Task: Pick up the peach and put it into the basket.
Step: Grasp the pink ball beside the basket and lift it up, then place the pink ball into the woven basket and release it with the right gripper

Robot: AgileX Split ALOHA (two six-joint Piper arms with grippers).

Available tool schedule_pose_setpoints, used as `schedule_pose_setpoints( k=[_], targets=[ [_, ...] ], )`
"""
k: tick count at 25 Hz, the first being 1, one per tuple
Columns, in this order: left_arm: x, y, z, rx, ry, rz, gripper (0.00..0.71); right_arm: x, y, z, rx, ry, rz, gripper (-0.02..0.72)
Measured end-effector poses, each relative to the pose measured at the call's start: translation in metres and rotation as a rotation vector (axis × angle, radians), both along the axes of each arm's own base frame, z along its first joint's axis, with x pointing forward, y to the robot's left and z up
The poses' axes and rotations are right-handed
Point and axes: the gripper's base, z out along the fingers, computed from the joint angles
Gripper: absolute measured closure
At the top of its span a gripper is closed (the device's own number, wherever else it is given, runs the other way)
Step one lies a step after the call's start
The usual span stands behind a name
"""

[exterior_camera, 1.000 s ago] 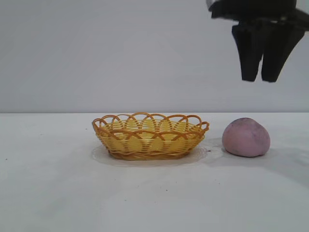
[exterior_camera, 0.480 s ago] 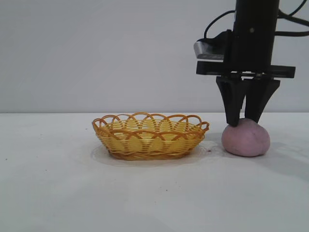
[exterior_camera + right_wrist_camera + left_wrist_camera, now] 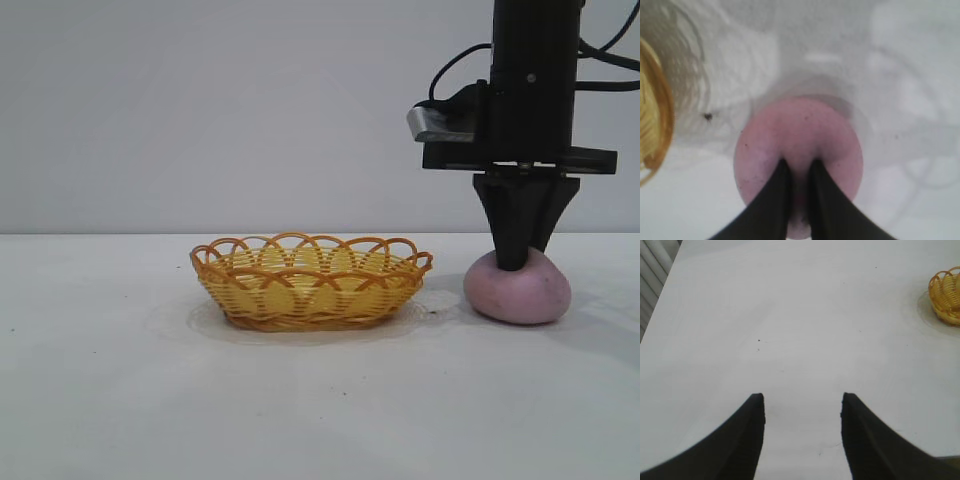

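White bench (image 3: 120, 400) filled the lower part of the exterior view, with a plain pale wall (image 3: 200, 100) behind it. All positions below were referenced to the basket (image 3: 311, 281).

The right arm (image 3: 533, 70) stood vertical above the bench, to the right of the basket, with its tool pointing straight down. The basket, yellow wicker with an orange-brown looped rim, sat upright on the bench near the middle of the exterior view, with nothing visible inside it.

The peach (image 3: 517, 289) rested on the bench just to the right of the basket, apart from it, with a narrow strip of bare bench between them. Its top appeared flattened under the tool.

The right gripper (image 3: 512, 262) pressed into the top of the peach. Its jaws were drawn almost together, and the right wrist view showed the two fingertips (image 3: 777, 187) pinching a small fold of the peach surface (image 3: 797, 135).

The left gripper (image 3: 802, 407) was well away from the basket, over bare bench. Its jaws stood moderately apart and held nothing.

A small dark speck (image 3: 707, 117) lay on the bench between the basket and the peach.
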Motion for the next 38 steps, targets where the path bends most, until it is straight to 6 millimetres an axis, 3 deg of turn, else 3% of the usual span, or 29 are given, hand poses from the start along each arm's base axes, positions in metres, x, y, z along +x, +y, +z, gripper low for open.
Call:
schedule_pose_setpoints(
  k=[4, 11, 14, 17, 22, 27, 35, 38],
  targets=[
    [0.0, 0.0, 0.0, 0.0, 0.0, 0.0, 0.364, 0.0, 0.0, 0.013, 0.012, -0.031, 0.011, 0.703],
    [0.0, 0.0, 0.0, -0.001, 0.0, 0.0, 0.364, 0.011, 0.006, 0.085, 0.073, -0.151, 0.026, 0.703],
    [0.0, 0.0, 0.0, -0.001, 0.0, 0.0, 0.364, 0.014, 0.02, 0.109, 0.148, -0.212, 0.034, 0.703],
    [0.0, 0.0, 0.0, -0.001, 0.0, 0.0, 0.364, 0.007, 0.04, 0.118, 0.195, -0.218, 0.07, 0.703],
    [0.0, 0.0, 0.0, -0.001, 0.0, 0.0, 0.364, -0.011, 0.078, 0.11, 0.209, -0.182, 0.164, 0.703],
    [0.0, 0.0, 0.0, -0.001, 0.0, 0.0, 0.364, -0.016, 0.104, 0.074, 0.175, -0.102, 0.218, 0.703],
    [0.0, 0.0, 0.0, 0.001, 0.0, 0.001, 0.364, -0.01, 0.113, 0.044, 0.172, -0.071, 0.212, 0.703],
    [0.0, 0.0, 0.0, 0.001, 0.0, 0.001, 0.364, -0.01, 0.114, 0.041, 0.186, -0.058, 0.205, 0.606]
  ],
)
